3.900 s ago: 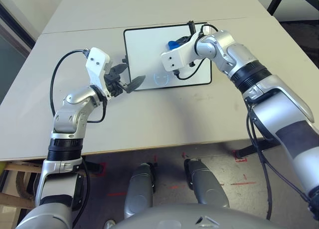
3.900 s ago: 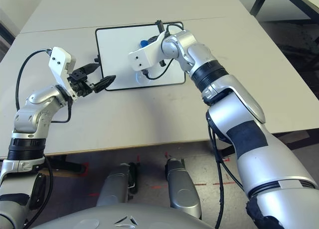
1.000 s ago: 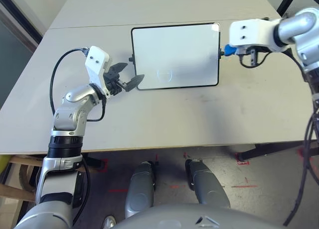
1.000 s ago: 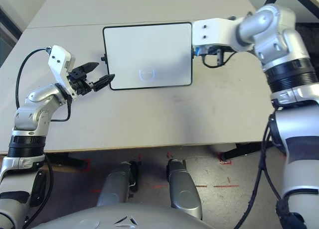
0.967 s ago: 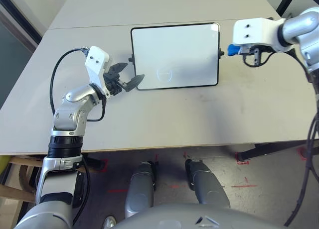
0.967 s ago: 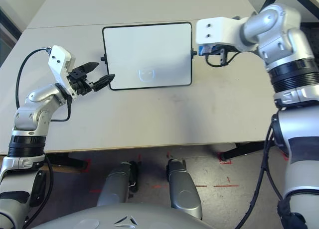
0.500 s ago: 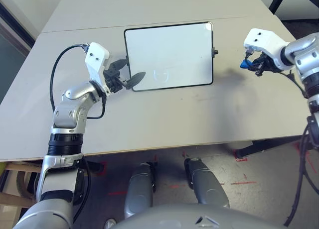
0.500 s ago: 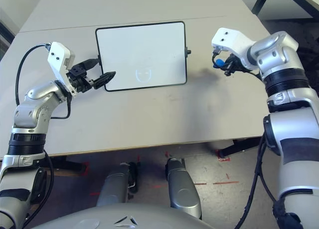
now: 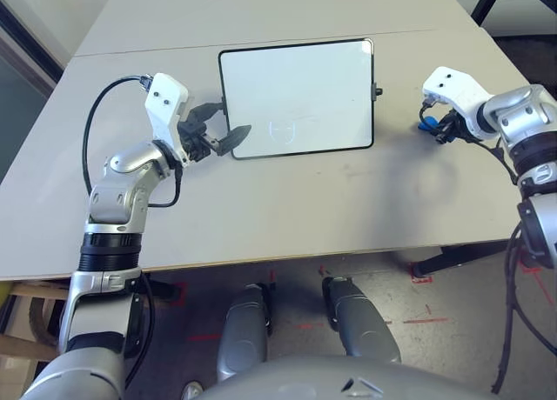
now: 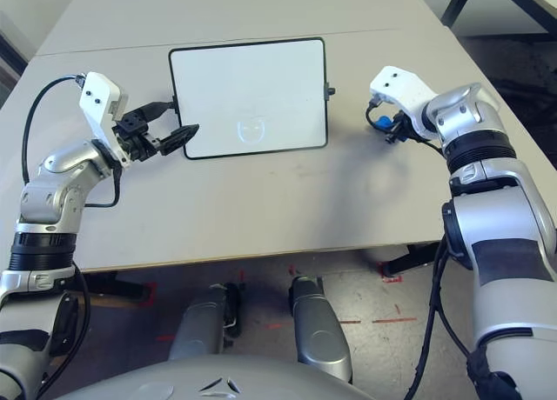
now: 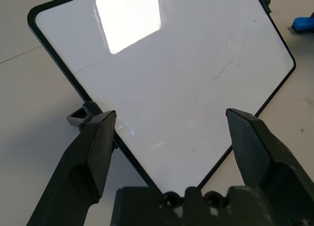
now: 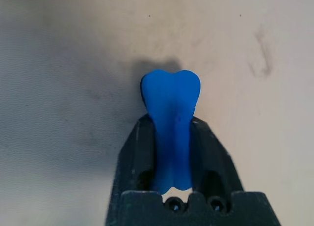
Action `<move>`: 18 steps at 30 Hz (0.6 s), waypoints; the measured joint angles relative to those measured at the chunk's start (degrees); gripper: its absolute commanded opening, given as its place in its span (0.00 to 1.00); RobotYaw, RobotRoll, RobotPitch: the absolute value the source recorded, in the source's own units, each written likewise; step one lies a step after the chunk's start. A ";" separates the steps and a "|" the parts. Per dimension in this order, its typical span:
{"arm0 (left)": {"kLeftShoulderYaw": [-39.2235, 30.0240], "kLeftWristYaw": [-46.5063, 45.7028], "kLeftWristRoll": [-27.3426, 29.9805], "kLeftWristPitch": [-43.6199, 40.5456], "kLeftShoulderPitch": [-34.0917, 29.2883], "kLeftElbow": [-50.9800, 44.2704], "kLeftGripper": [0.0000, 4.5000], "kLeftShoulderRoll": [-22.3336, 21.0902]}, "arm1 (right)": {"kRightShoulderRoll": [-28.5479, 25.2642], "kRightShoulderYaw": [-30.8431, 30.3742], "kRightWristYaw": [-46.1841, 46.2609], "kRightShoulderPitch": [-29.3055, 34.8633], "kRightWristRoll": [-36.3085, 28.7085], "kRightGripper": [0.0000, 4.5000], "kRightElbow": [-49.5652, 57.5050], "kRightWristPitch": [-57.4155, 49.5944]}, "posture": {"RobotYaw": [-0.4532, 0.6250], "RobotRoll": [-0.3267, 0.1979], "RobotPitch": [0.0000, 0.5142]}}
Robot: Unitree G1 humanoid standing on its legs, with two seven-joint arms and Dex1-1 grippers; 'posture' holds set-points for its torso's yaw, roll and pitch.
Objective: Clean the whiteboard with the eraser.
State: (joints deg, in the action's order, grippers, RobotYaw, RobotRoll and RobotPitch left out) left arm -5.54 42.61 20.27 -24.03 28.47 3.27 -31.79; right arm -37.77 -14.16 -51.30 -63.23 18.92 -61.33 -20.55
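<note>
The blue eraser (image 12: 170,132) is clamped between the fingers of the right gripper (image 9: 429,124), low over the table (image 9: 287,200), right of the whiteboard (image 9: 296,96). The left gripper (image 11: 169,137) is spread open at the board's near-left corner. Since a moment ago, the right gripper has been lowered closer to the table.

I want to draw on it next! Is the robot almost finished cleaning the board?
Nearly! The whiteboard looks wiped: no red scribbles, just a faint round reflection near its front edge and a few thin lines. The right claw is shut on the blue eraser, low over the table, beside the board. The left claw sits open at the board's corner. Left: those thin lines, maybe, and letting go of the eraser.
</note>
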 measured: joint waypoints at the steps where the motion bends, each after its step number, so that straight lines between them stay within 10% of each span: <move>1: 0.00 0.02 0.00 0.00 0.00 0.01 1.00 -0.01 | -0.05 0.15 0.02 -0.02 -0.12 0.54 0.00 0.03 | 0.29 0.62 0.34; 7: -0.07 0.12 0.02 0.00 0.01 0.03 1.00 -0.15 | -0.47 1.57 -3.23 -0.21 -2.39 0.99 0.91 0.38 | 0.29 0.62 0.33; 18: -11.00 -10.26 3.91 -0.29 0.61 -1.38 1.00 2.41 | -4.20 18.73 1.20 0.32 -16.76 0.99 3.86 8.64 | 0.32 0.62 0.40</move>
State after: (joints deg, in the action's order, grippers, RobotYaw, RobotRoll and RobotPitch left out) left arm -16.54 32.34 24.18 -24.32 29.08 1.89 -29.38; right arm -41.97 4.57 -50.10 -62.92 2.16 -57.47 -11.90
